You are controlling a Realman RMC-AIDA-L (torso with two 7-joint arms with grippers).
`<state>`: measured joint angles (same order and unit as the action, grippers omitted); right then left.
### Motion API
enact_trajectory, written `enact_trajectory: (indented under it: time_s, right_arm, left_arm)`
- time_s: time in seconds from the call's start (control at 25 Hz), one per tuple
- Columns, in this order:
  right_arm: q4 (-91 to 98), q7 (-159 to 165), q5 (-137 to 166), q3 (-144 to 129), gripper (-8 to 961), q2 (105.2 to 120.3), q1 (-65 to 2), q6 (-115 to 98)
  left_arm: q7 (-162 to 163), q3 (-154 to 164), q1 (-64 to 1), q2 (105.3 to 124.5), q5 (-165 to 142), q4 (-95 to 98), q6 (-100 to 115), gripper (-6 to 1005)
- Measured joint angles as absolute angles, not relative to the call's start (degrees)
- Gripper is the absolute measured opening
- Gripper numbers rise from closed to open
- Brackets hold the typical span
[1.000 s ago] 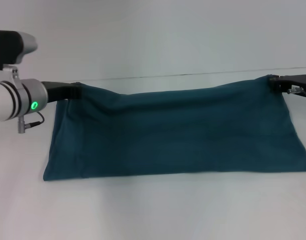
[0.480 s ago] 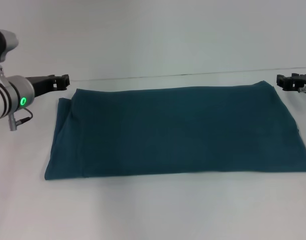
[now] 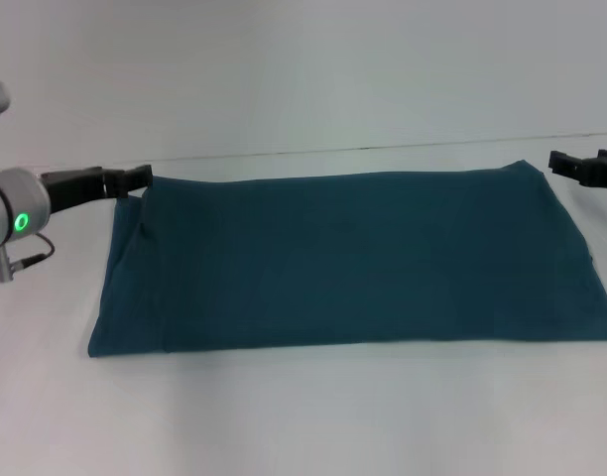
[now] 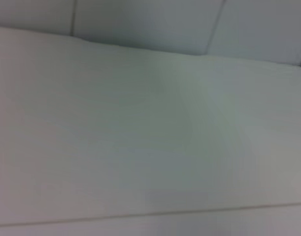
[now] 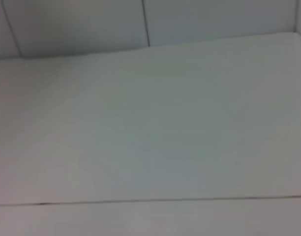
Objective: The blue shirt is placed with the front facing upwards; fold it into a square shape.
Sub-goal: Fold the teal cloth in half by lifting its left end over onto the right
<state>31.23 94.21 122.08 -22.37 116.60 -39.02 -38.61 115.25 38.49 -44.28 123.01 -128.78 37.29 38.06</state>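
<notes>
Two tools were beside the far corners of the shirt (image 3: 353, 263), left tool (image 3: 135, 178) and right tool (image 3: 571, 167); their grip we could not tell. It lay as a long band on the bench (image 3: 303, 426). We judged the next fold crosswise, toward a square.

White table (image 3: 303, 426), folded blue shirt (image 3: 348, 263) lying flat across it, wide rectangle, no lettering showing

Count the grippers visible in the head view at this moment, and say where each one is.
2. The left gripper is at the blue shirt's far left corner. The right gripper is just off its far right corner, partly cut by the picture's edge. Neither holds the cloth.
</notes>
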Motion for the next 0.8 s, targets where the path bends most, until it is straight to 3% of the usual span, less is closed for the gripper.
enact_trajectory:
  time_s: [0.12, 0.48, 0.6, 0.8]
  right_arm:
    - [33.79, 93.86, 118.85, -22.40, 762, 116.81, -35.71, -45.68]
    - [39.87, 97.69, 117.96, -22.14, 788, 116.90, -27.97, -61.76]
    - [40.69, 101.56, 118.79, -22.33, 785, 115.72, -26.45, -66.02]
    - [40.90, 109.51, 122.91, -22.56, 781, 112.34, -24.86, -73.06]
  left_arm:
    - [115.27, 38.74, -41.53, 123.62, -128.51, 41.36, 43.80, 755]
    - [116.30, 39.19, -35.54, 123.77, -128.43, 46.86, 54.72, 751]
    - [116.27, 39.23, -34.27, 123.77, -128.41, 47.31, 57.60, 751]
    - [116.17, 39.22, -32.47, 123.84, -128.40, 48.64, 60.55, 751]
